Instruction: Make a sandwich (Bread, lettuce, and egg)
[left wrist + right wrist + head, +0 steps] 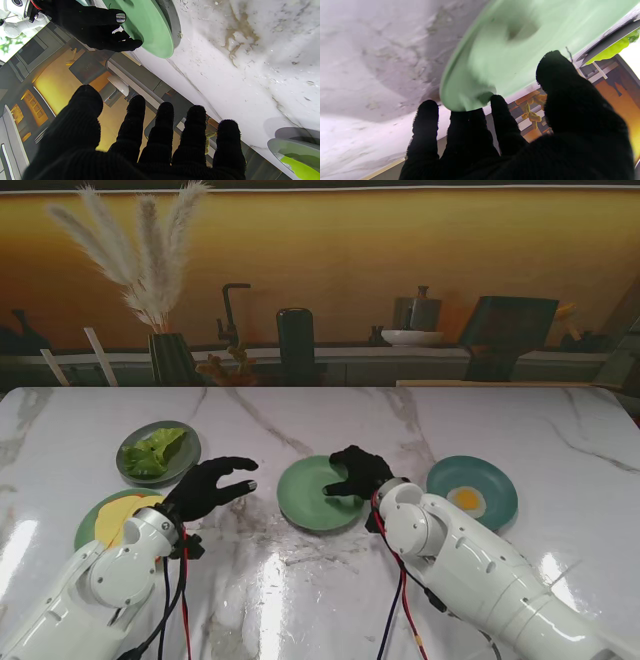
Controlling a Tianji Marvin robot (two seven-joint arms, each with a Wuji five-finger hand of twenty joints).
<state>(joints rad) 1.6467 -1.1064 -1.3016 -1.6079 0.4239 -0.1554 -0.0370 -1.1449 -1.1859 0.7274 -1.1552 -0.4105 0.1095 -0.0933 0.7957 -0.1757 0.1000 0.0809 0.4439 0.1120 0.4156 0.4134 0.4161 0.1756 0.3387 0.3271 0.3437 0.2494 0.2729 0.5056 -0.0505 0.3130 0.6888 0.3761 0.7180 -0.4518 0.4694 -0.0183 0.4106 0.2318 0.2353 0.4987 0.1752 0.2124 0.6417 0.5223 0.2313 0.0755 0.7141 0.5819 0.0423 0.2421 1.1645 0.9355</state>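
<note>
Right hand [358, 473]: nearest, black-gloved, fingers spread and holding nothing, over the right rim of the green plate [318, 493]; fingertips [428, 110] at the plate's edge, contact unclear.
Left hand [212, 484]: black-gloved, fingers apart, empty, raised over the surface [300, 590] left of the green plate.
Green plate: bare, in the middle between the two hands.
Bread [122, 518]: yellow slice on a green dish [88, 528] at near left, partly hidden by the left forearm.
Lettuce [156, 452]: on a grey plate [185, 465], farther from me than the bread.
Egg [467, 500]: fried, on a teal plate [495, 480] right of the right hand.
Surface: white marble, glossy.
</note>
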